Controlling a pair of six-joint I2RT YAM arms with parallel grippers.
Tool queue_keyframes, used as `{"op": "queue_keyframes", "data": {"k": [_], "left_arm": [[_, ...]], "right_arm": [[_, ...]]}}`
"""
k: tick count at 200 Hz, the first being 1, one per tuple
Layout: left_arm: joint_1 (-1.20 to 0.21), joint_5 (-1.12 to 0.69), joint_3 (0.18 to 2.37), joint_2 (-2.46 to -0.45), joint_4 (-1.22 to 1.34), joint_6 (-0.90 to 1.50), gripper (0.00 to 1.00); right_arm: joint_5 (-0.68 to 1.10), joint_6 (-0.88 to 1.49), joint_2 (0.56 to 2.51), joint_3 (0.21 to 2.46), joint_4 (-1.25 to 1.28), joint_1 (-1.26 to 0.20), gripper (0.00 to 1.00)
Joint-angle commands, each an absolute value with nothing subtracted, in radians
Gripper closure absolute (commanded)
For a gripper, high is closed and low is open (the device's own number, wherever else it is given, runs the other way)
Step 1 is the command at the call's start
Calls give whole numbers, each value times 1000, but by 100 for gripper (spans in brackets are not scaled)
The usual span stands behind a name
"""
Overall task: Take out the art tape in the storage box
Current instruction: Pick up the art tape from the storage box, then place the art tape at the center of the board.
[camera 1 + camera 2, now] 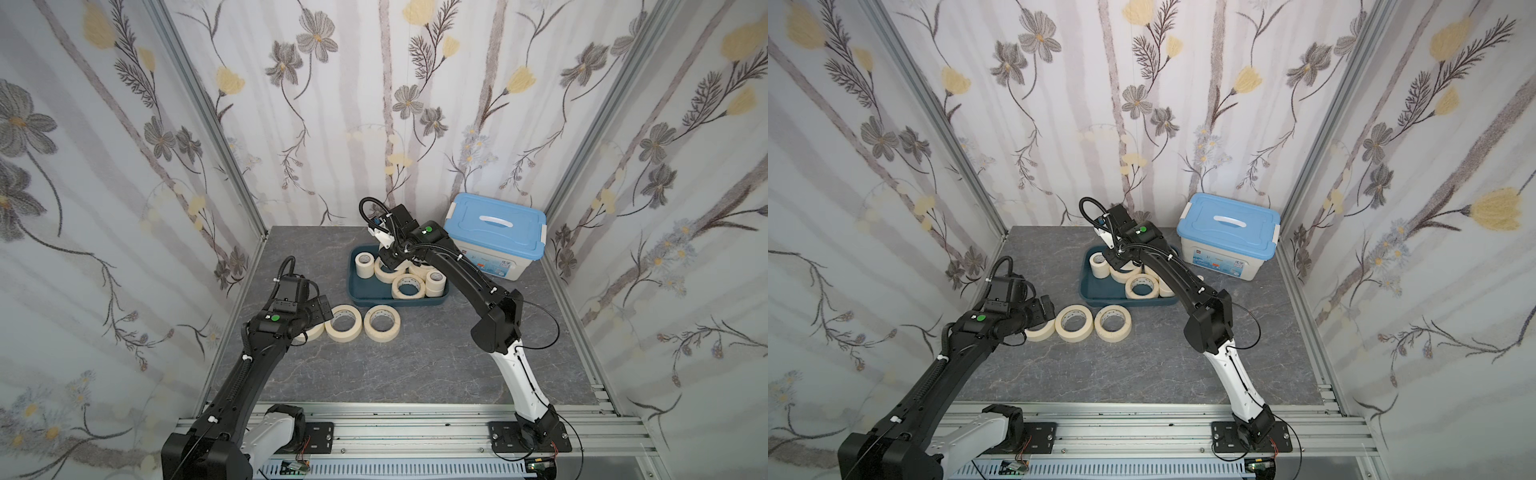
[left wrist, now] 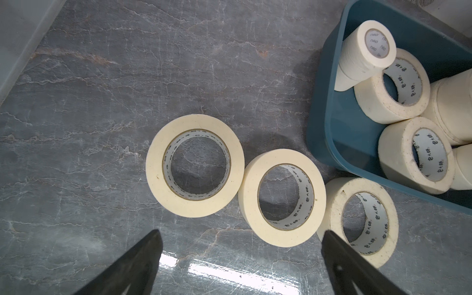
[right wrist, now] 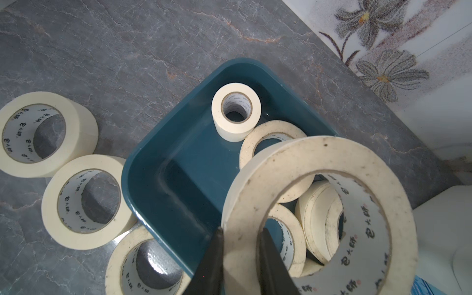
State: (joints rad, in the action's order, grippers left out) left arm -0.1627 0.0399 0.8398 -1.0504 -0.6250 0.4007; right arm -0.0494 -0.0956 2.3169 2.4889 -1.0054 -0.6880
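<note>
Three large rolls (image 1: 343,323) already lie on the counter (image 1: 415,365); the right claw (image 3: 240,242) pinches one wall of a lifted roll (image 3: 319,217) over the storage box (image 3: 163,163). That thin, one-sided grip could let it swing and drop back. The left claw (image 2: 240,245) gapes wide, empty.

From my seat: box (image 1: 365,297) left half is bare floor, one small roll (image 1: 365,263) standing in its far-left corner; room to reach down there. Right half crowded with rolls (image 1: 409,286), touching and overlapping. Right arm (image 1: 469,282) slants over the box's right side and blocks that approach. Three rolls (image 1: 381,323) in a row on the table (image 1: 415,365) just near the box fence its near edge. White tub (image 1: 494,241) stands right of the box, far corner. Near table centre and right open.
</note>
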Motion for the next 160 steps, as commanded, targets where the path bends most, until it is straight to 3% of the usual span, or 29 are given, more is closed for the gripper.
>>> {"op": "queue_keyframes", "data": {"k": [1, 94, 160], "left_arm": [[-162, 37, 847, -1043, -625, 411, 0], [-163, 39, 840, -1022, -626, 412, 0], [-162, 52, 843, -1012, -637, 400, 0]], "right_arm": [[-49, -66, 2244, 2422, -999, -692, 84], [-122, 3, 1975, 2068, -990, -735, 87], [-151, 78, 1761, 1695, -871, -760, 87]]}}
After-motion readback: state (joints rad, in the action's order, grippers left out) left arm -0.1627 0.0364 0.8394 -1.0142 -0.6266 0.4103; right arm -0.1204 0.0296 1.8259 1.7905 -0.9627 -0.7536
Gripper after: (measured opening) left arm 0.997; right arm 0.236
